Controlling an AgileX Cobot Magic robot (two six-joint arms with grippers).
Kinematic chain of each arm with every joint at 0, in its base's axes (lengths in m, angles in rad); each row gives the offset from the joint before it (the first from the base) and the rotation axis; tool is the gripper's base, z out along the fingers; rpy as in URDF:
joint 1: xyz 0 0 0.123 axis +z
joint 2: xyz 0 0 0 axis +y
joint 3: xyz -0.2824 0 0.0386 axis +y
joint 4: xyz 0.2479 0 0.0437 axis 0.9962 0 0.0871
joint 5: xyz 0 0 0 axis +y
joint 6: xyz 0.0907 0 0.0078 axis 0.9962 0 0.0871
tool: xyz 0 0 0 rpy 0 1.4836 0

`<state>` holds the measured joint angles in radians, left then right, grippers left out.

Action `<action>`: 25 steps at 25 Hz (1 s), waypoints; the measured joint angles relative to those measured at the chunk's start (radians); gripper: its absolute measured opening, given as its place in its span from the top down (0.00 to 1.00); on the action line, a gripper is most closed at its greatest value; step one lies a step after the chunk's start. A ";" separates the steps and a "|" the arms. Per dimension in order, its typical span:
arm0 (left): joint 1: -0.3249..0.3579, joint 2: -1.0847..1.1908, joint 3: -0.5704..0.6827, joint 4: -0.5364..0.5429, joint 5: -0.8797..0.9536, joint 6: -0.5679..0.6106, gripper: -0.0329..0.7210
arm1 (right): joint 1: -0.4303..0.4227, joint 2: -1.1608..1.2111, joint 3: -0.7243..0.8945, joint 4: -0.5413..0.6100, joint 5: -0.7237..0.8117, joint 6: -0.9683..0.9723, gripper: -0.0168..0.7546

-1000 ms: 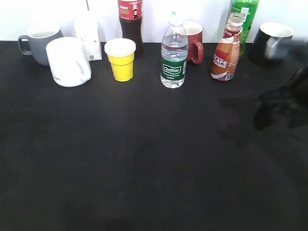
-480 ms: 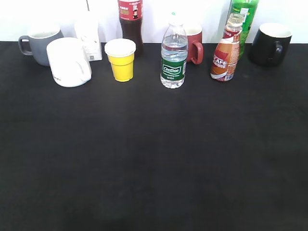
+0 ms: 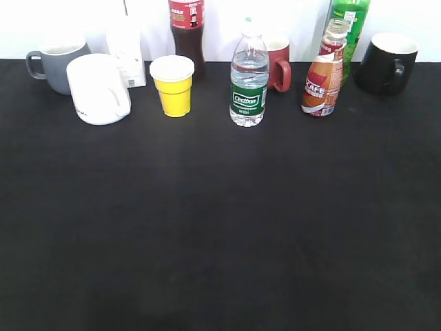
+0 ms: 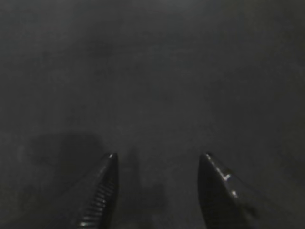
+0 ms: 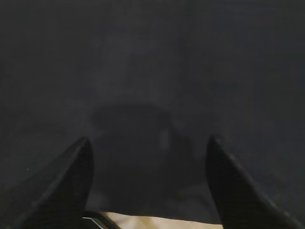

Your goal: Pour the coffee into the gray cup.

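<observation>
Standing at the back of my black cloth-covered desk [image 3: 220, 227], the small clear plastic coffee bottle with the orange-brown-white CAFE label [image 3: 323, 76] sits upright, uncapped. Far left of that bottle rests the rounded gray ceramic cup with a loop handle [image 3: 56, 62], with a clear green-labelled water bottle [image 3: 248, 81] between them. My left end effector [image 4: 157, 191] and right end effector [image 5: 148, 186] both hang spread above bare desk, gripping nothing.
</observation>
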<state>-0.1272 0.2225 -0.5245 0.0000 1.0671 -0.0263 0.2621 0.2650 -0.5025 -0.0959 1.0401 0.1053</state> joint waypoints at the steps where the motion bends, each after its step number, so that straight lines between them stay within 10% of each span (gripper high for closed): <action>1: 0.000 0.000 0.000 -0.005 0.000 0.000 0.41 | 0.000 0.000 0.000 0.021 0.000 -0.021 0.24; 15: 0.020 -0.019 0.000 0.000 -0.001 0.000 0.41 | 0.000 -0.019 0.000 0.035 0.000 -0.039 0.24; 20: 0.146 -0.174 0.001 0.000 0.000 0.000 0.41 | -0.182 -0.164 0.000 0.038 0.000 -0.039 0.24; 25: 0.149 -0.230 0.002 0.000 0.000 0.000 0.53 | -0.189 -0.273 0.000 0.038 0.000 -0.039 0.24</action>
<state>0.0217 -0.0073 -0.5226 0.0000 1.0674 -0.0263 0.0730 -0.0084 -0.5025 -0.0578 1.0402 0.0667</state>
